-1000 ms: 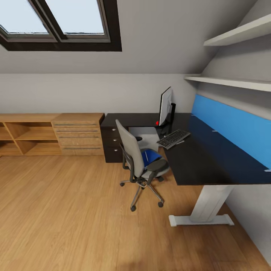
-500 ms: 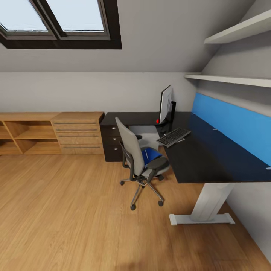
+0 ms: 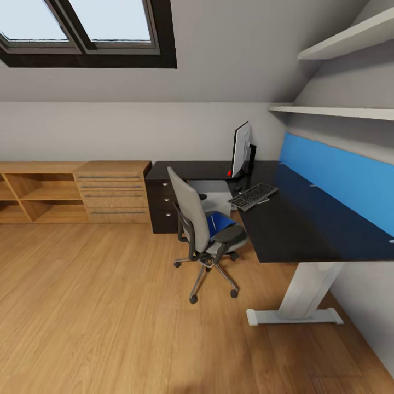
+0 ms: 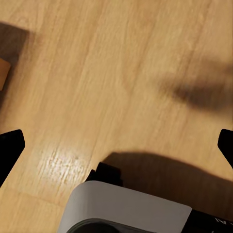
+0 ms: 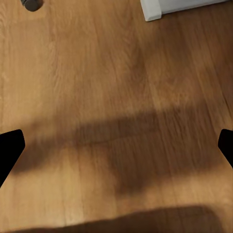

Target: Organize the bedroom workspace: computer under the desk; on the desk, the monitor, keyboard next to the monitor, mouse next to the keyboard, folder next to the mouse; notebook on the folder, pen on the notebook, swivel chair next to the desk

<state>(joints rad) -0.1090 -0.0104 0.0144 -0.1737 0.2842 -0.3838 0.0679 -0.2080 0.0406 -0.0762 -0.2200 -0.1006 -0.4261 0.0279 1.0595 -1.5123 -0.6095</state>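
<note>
Both of my grippers hang over bare wooden floor (image 3: 98, 306) with their dark fingers spread wide at the edges of each wrist view and nothing between them: the left gripper (image 4: 116, 145) above pale planks and part of my own grey body, the right gripper (image 5: 116, 145) above darker planks, with the desk's white foot (image 5: 160, 7) and a chair caster (image 5: 31, 5) at the far edge of its picture. Ahead of me and to my right stands the desk (image 3: 306, 230), its long black top running away along the blue wall panel (image 3: 339, 180), the monitor (image 3: 241, 149) upright near its corner and the keyboard (image 3: 253, 196) lying just in front of it. The swivel chair (image 3: 205, 230) sits pulled close to the desk edge, its back towards me, and on its seat lies the folder (image 3: 220, 223), beyond the backrest. I judge my right arm the nearer one, but I must roll closer and round the chair's open side first.
</note>
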